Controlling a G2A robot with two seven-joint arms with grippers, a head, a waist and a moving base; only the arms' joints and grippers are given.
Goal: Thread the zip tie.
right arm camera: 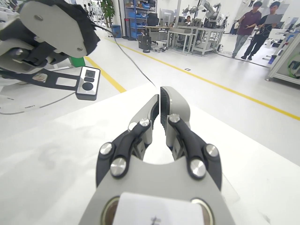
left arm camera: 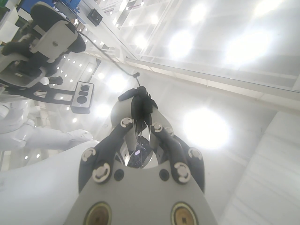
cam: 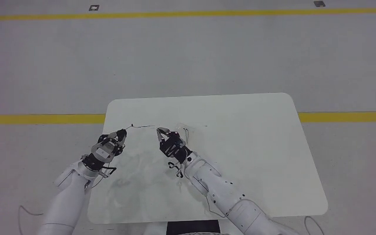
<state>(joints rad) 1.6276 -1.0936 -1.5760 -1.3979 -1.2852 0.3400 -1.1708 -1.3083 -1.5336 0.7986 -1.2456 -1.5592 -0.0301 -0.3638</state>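
Note:
A thin black zip tie [cam: 141,126] is stretched between my two grippers over the left part of the white table [cam: 252,117]. My left gripper [cam: 121,134] is shut on one end. In the left wrist view its fingertips [left arm camera: 140,99] pinch the tie just below the small head [left arm camera: 136,74]. From the head the strap [left arm camera: 105,54] runs across to my right gripper [left arm camera: 77,36]. My right gripper [right arm camera: 159,94] is shut on the strap's other end. In the right wrist view the strap [right arm camera: 133,64] rises from its closed pads toward the left gripper [right arm camera: 58,24].
Both grippers are near the table's far left edge [cam: 111,108], with bare tabletop on the right and toward the front. Beyond the table lies open floor with a yellow line [cam: 329,117]. Workbenches and shelving [right arm camera: 140,8] stand far off.

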